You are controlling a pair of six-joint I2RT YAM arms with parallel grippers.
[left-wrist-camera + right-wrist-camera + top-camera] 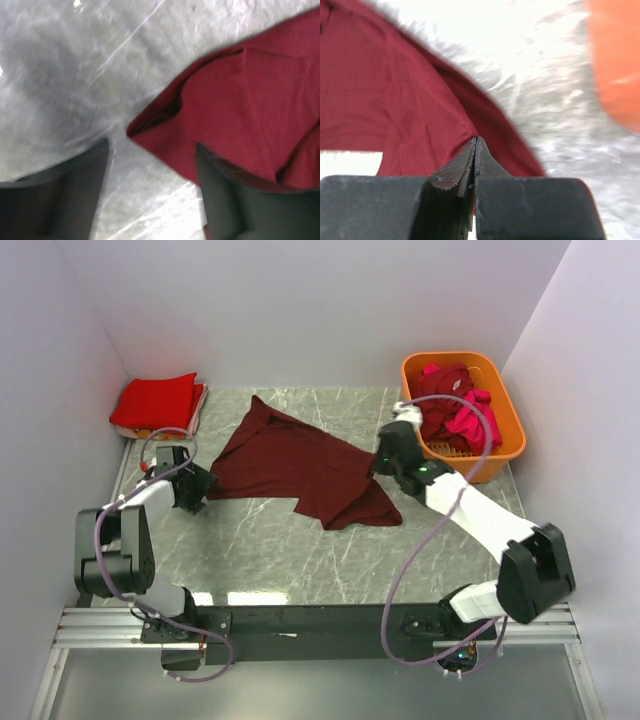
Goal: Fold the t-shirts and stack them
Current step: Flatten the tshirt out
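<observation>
The near half of the desk (270, 550) lies bare, open to a pass from either side. The maroon shirt (300, 465) covers the middle. Behind it a bare strip runs between the red shirt (155, 402) in the far left corner and the basket (452, 358) at far right. Walls (300, 310) close the left, back and right. The right tool (383, 455) sits just beside the basket.

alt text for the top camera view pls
A maroon shirt lies rumpled across a grey marble table, the left jaws at its left corner and the right jaws at its right edge. A folded red shirt sits far left; an orange basket of red and pink shirts far right.
</observation>
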